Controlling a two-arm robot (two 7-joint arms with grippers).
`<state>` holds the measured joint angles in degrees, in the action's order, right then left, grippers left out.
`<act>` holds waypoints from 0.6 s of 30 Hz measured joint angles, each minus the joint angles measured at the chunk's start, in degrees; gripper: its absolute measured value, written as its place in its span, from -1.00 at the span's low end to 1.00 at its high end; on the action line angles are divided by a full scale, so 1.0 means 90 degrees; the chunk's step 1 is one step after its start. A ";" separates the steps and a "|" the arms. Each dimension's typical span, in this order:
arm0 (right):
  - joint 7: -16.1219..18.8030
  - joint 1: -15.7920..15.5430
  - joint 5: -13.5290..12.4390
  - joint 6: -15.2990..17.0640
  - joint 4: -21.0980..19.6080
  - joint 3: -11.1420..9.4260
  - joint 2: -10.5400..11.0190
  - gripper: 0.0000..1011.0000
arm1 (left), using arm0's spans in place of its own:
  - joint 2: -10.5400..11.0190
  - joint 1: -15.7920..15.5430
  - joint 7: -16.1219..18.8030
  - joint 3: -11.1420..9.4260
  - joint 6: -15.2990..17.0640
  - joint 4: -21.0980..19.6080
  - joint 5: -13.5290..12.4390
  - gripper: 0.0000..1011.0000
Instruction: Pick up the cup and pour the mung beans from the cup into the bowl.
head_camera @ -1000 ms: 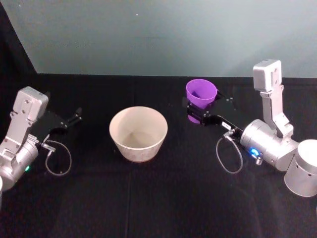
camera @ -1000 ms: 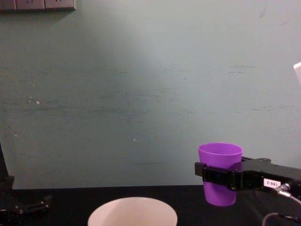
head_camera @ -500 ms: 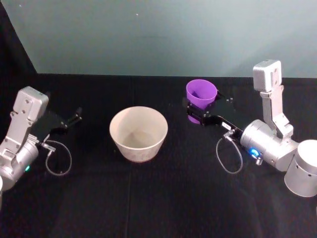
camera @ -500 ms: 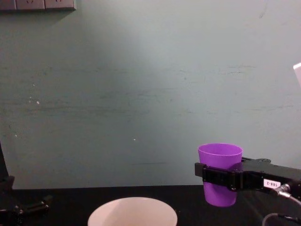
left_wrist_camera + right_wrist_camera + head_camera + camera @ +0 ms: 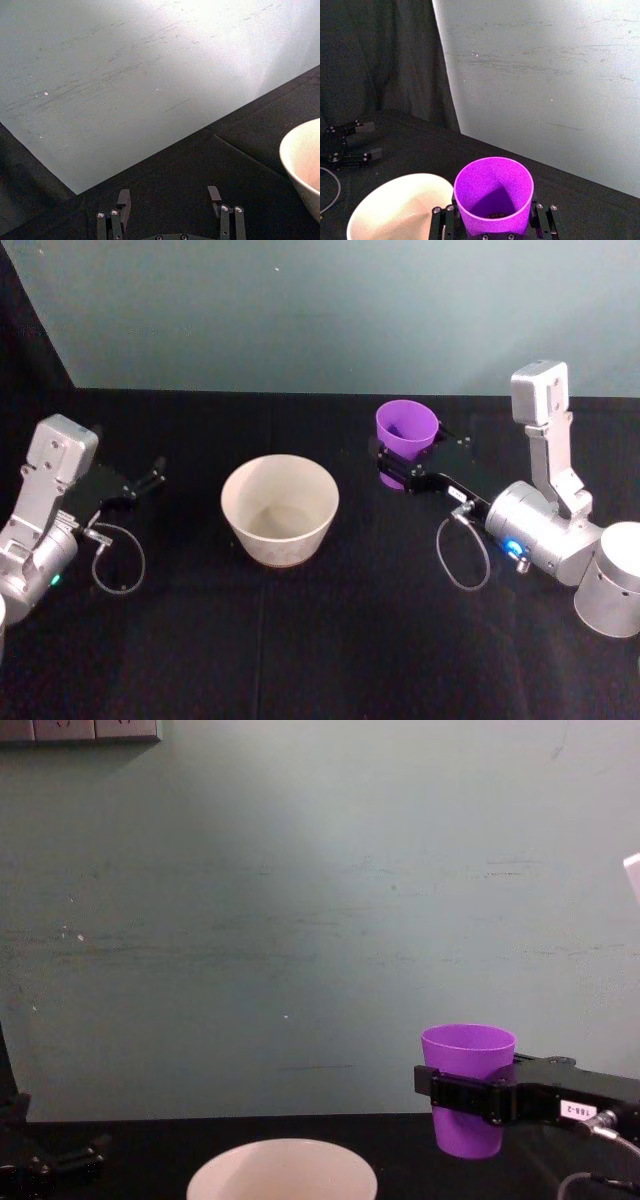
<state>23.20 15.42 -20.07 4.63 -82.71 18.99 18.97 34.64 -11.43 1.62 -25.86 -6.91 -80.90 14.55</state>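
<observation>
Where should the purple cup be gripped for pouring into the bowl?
Clamp the cup around its middle wall, coming from the side away from the bowl, as the right gripper does: it stands upright, smooth, tapered, handleless, and this leaves the rim free.

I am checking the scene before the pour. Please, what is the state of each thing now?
Cup: upright, gripped, not tipped.
Bowl: upright, no beans visible inside.
Right gripper: shut on the cup.
Left gripper: open, idle, left of the bowl.
</observation>
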 joint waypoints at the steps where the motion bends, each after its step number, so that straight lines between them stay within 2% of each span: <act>1: 0.0000 0.0000 0.0000 0.0000 0.0000 0.0000 0.0000 0.46 | 0.0000 0.0000 0.0000 0.0000 0.0000 0.0000 0.0000 0.98; 18: 0.0000 0.0000 -0.0001 -0.0003 0.0000 0.0000 0.0000 0.45 | 0.0000 0.0000 0.0000 0.0000 0.0000 0.0000 0.0000 0.98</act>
<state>23.20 15.43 -20.08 4.60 -82.71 18.99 18.97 34.65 -11.43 1.62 -25.86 -6.91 -80.90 14.55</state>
